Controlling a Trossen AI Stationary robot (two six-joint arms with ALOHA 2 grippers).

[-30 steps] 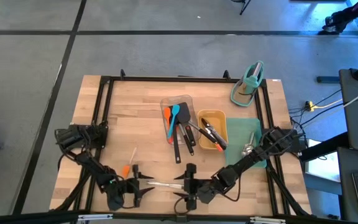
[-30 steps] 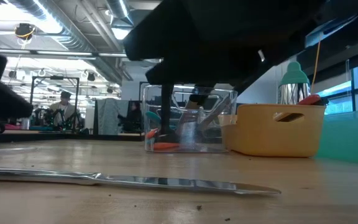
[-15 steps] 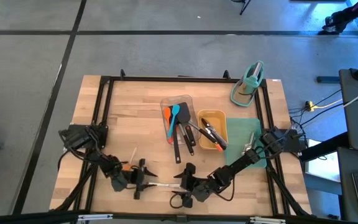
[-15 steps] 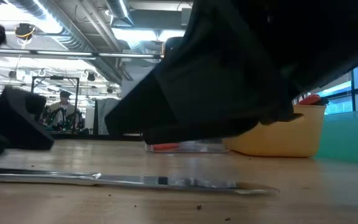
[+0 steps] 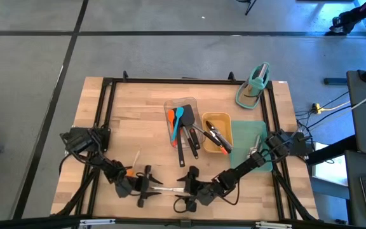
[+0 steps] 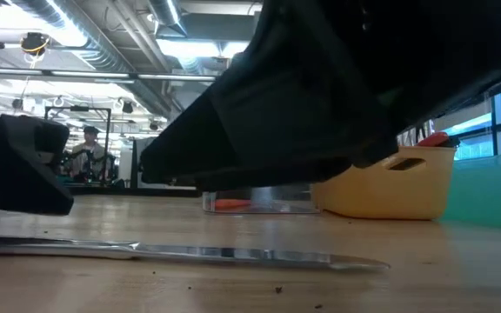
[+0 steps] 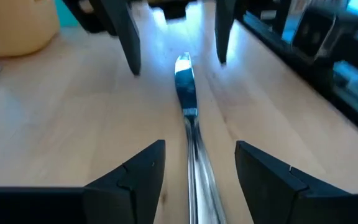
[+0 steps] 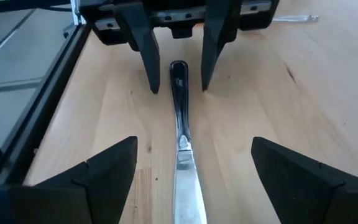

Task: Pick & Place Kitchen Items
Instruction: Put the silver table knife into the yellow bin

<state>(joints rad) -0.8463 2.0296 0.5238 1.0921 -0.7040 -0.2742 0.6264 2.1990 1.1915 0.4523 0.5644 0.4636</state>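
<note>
Below, a steel knife (image 5: 166, 189) lies flat on the tabletop (image 5: 132, 127) between left gripper (image 5: 150, 187) and right gripper (image 5: 184, 189), both jaws open; simultaneous closing risks collision or skidding.

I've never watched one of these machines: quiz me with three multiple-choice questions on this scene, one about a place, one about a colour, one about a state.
1. Where does the long shiny steel utensil lie?
A in the clear tray
B flat on the wooden table between the two grippers
C in the yellow tray

2. What colour is the small rectangular tray right of the clear tray?
A yellow
B red
C white

3. How do the left gripper and right gripper stand?
A both shut
B one shut
C both open

B: it lies flat between them.
A: its rim is yellow.
C: fingers spread either side of the utensil.
</note>
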